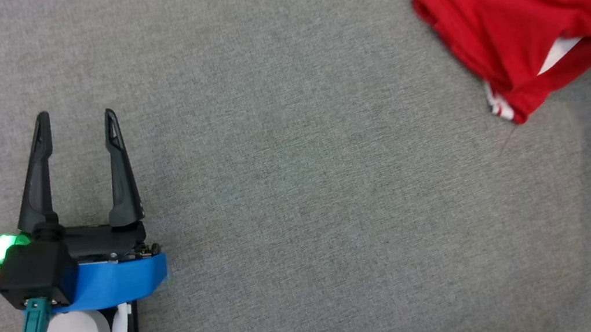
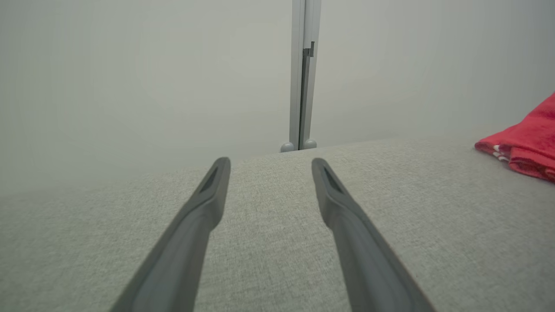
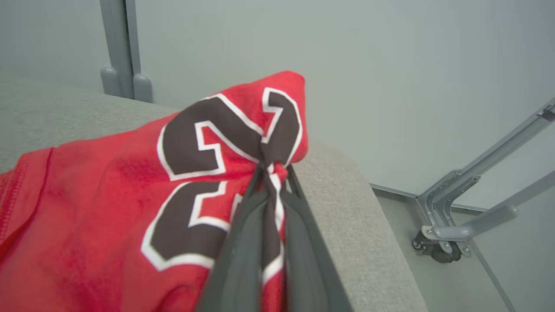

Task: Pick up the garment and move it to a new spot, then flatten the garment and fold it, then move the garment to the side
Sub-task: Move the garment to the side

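Garment (image 1: pixel 529 8): a red jersey with large dark numerals edged in white, lying bunched in loose folds at the far right of the grey fabric-covered desk (image 1: pixel 299 189). White striped trim shows along its lower hem. Seen from the right wrist, the cloth sits close to the desk's rounded corner, and a peak of it is lifted above the rest. Right claw (image 3: pixel 275 169): fingers pressed together and pinching that peak, right through one of the numerals, with a strip of red and white cloth showing between the two dark fingers. Left claw (image 1: pixel 75 114): fingers spread wide with nothing between them, low over bare desk fabric at the near left and well apart from the garment; it does not touch the surface. A green light (image 1: pixel 3 248) glows on its wrist housing, above a blue band. Beyond the desk's far edge stands a pale wall with a grey upright post (image 2: pixel 303 73). Past the corner by the garment, a grey folding frame with a small caster (image 3: pixel 446 234) rests on the floor.
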